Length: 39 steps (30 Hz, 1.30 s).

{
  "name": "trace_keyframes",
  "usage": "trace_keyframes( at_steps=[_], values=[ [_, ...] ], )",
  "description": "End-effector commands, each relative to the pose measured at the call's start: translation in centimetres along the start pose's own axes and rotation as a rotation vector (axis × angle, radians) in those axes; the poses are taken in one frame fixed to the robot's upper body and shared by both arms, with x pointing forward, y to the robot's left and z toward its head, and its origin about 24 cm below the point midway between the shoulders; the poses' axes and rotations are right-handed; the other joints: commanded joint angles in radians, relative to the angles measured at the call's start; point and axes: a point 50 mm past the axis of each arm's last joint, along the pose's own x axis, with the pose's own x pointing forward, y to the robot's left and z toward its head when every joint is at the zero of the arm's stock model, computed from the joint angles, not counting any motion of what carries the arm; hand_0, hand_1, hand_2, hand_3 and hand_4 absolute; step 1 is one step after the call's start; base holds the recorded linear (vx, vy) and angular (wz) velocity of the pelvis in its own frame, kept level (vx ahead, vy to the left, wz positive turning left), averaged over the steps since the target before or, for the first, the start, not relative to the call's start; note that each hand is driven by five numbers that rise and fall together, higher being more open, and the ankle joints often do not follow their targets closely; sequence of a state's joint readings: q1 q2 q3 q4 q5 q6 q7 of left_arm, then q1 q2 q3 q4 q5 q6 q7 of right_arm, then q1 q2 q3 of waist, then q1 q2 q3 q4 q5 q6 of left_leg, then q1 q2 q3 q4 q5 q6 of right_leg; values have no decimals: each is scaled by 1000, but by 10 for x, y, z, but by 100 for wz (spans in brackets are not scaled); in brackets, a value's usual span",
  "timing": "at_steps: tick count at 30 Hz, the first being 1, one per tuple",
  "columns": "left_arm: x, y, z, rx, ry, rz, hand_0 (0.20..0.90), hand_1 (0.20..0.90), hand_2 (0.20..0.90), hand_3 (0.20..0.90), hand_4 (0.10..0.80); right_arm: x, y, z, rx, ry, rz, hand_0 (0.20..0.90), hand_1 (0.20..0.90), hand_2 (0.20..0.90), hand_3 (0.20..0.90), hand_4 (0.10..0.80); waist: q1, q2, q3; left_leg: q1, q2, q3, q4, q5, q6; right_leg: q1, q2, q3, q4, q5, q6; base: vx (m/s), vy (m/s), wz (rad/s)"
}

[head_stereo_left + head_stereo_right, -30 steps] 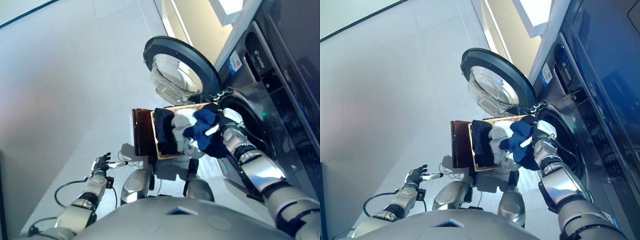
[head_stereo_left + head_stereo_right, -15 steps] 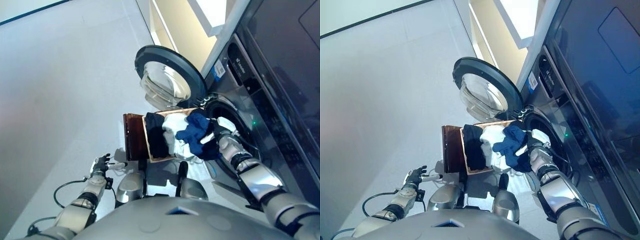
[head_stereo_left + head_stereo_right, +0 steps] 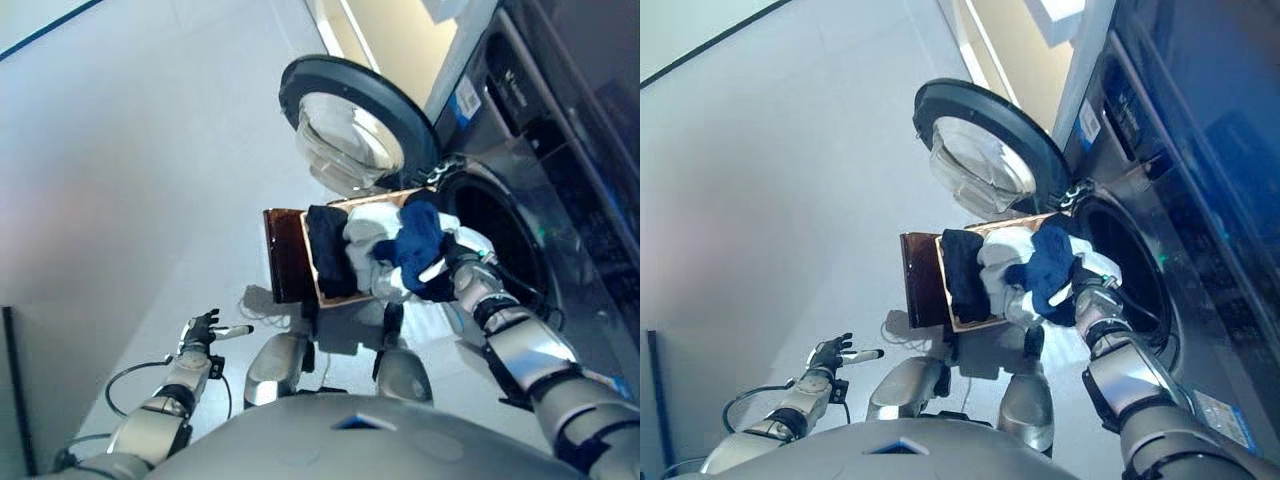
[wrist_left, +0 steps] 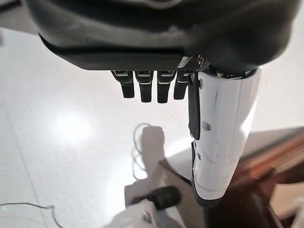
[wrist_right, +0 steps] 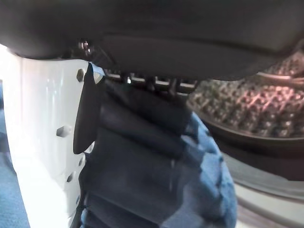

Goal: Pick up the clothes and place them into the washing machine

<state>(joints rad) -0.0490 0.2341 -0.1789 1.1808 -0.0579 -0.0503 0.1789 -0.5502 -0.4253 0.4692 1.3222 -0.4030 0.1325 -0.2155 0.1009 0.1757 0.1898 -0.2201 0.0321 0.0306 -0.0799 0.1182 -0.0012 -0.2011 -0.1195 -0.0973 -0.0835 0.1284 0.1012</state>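
Right hand [image 3: 452, 272] fingers spread open on blue garment [image 3: 415, 240] at washing machine [image 3: 500, 235] drum mouth | soft, light, floppy; bunched folds not yet gripped | left hand [image 3: 203, 327] relaxed, empty

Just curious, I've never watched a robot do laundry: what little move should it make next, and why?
Probably close the right hand's fingers on the blue garment, then lift it. The right hand is open at it, just beside the opening, above the basket, and the door is swung clear.
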Motion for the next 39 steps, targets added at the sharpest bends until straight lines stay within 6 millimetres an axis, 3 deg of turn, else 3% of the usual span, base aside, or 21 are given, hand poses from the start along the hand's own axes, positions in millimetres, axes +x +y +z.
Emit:
trace_keyframes(
  at_steps=[1,2,3,4,10,19,26,29,39],
  values=[
    [7,19,33,13,-94,72,900,900,900,900,800,8,-58,17,-4,-15,-162,900,900,900,900,800,23,-25,23,-29,-9,-1,-7,12,-96,-40,-65,47,16,7,47,0,0,0],
    [7,19,34,13,-94,72,900,900,900,900,800,8,-58,17,-4,-15,-162,900,900,900,900,800,24,-25,23,-30,-9,-1,-7,12,-96,-41,-65,47,16,7,47,33,12,-2],
    [7,14,37,5,-104,59,900,900,900,900,800,8,-58,21,0,-21,-169,420,420,420,420,457,25,-18,21,-32,-8,-1,-7,13,-97,-40,-66,50,15,5,46,51,0,0],
    [7,12,37,7,-104,55,900,900,900,900,800,8,-56,22,1,-27,-170,200,200,200,200,300,25,-17,20,-29,-8,0,-7,12,-97,-37,-65,50,14,4,46,77,-6,0],
    [7,7,37,28,-99,57,900,900,900,900,800,6,-43,26,-8,-38,-144,200,200,200,200,300,21,-25,6,-3,-3,-5,-7,0,-95,-7,-60,46,11,-13,44,59,-16,1],
    [7,9,35,62,-93,56,900,900,900,900,800,6,-33,12,31,-17,-112,200,200,200,200,300,22,-56,-4,36,3,-18,-7,-18,-94,38,-59,26,7,-27,46,14,-10,2],
    [7,20,23,79,-42,81,900,900,900,900,800,-1,-31,44,162,-183,-129,200,200,200,200,300,10,-113,-22,89,19,-9,-7,-37,-89,88,-49,26,7,-39,45,47,-20,2],
    [6,29,10,75,-2,101,900,900,900,900,800,-10,-42,66,271,-319,-163,200,200,200,200,300,0,-160,-43,130,32,2,-7,-52,-87,125,-39,30,6,-47,45,70,-26,-6],
    [3,36,-4,62,33,109,900,900,900,900,800,-27,-59,72,458,-466,-207,200,200,200,200,300,-9,-223,-89,195,51,26,-7,-77,-81,174,-21,46,7,-57,47,47,-9,-9]
  ],
)
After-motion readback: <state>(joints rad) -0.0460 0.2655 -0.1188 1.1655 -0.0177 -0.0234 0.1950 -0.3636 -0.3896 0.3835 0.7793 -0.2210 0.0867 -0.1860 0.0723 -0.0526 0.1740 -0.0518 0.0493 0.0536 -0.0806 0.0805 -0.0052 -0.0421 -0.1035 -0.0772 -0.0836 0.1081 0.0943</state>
